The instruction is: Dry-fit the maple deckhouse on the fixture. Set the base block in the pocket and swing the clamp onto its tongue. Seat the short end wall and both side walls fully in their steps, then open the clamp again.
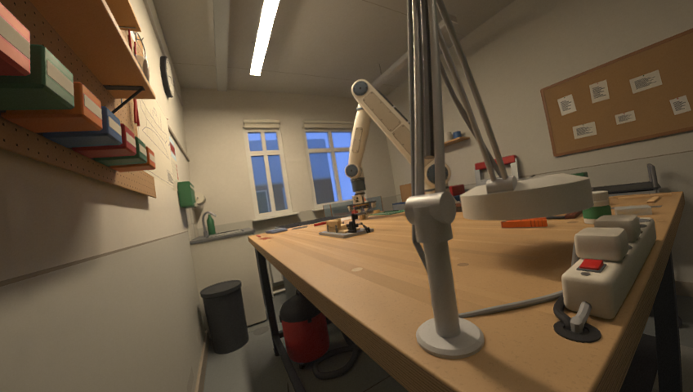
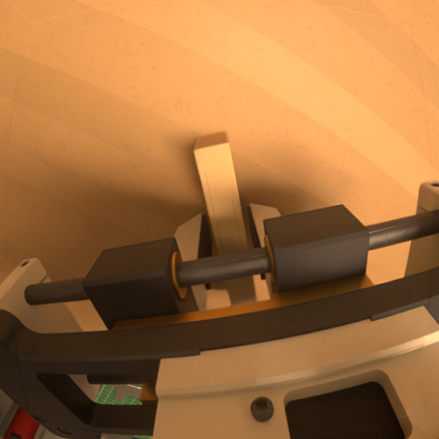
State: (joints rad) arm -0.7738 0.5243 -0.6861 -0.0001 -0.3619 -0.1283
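A pale maple wall piece (image 2: 220, 208), a thin slat, is between my gripper's open fingers, not yet held. The slat rests on the bare bench top and points away from me. Seen from the side camera, my gripper (image 1: 359, 206) hovers low beyond the fixture (image 1: 344, 229) at the far end of the bench. A light wooden block (image 1: 334, 225) sits on the fixture plate. A black clamp (image 1: 352, 224) stands beside the block. Whether the clamp rests on the block's tongue is too small to tell.
The bench's left edge (image 1: 272, 257) runs close to the fixture. A desk lamp (image 1: 440, 213) stands in the near foreground with its head (image 1: 527, 194) over the bench. A power strip (image 1: 608, 262) lies at the near right. An orange block (image 1: 524, 223) lies mid-bench.
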